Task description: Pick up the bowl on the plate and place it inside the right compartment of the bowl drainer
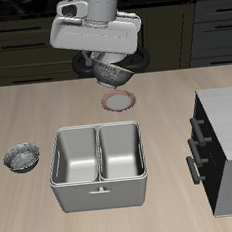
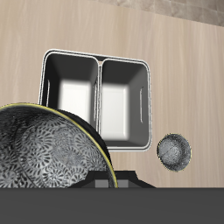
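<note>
Pale wood-grain table (image 1: pixel 47 110); dark cabinet (image 1: pixel 224 148) with handles near the front. Two-well bowl drainer (image 1: pixel 102 195) close to the front edge, second bowl (image 1: pixel 22 157) beside it. Farther back, bare plate (image 1: pixel 119 103). Above it, gripper (image 1: pixel 111 68) clamps the bowl (image 1: pixel 111 70), lifted clear. Fingers largely hidden behind bowl.

The claw's (image 1: pixel 111 70) fingertips are hidden behind the bowl (image 2: pixel 44 149), itself cropped in the wrist view.
</note>
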